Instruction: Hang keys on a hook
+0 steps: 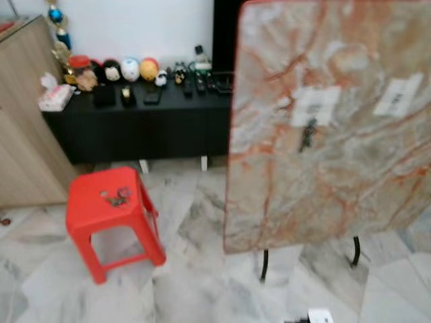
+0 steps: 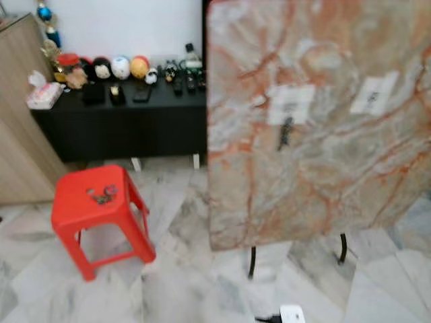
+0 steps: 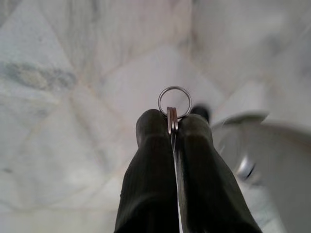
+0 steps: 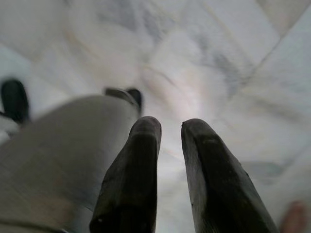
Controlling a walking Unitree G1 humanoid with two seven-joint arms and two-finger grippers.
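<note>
- L gripper [image 3: 173, 127]: jaws pressed together, pinching keys [image 3: 173, 112]; key ring sticks out past the tips, over the pale marble floor [image 3: 58, 97]. Wrist view is blurred.
- R gripper [image 4: 170, 130]: jaws spread a little, nothing between them, pointing down at the floor; a grey blurred shape sits beside it, can't tell what.
- Marble board [image 1: 330, 121]: big, orange-veined, upright w/ a slight tilt, on thin black legs [image 1: 264, 264], to the R in the head views.
- Two white labels on the board; a small dark hook [image 1: 308, 134] sits just below the L label [image 1: 314, 105]. Too blurred to tell if anything hangs there.
- Red stool [image 1: 108, 215]: on the floor L of the board, well apart from it; small dark items [image 1: 117, 196] on its seat, too blurry to name.
- Black surface [image 1: 135, 124] by the far wall carries round toys, remotes, a tissue pack [image 1: 55, 97].
- Wood cabinet [image 1: 23, 114] at far L.
</note>
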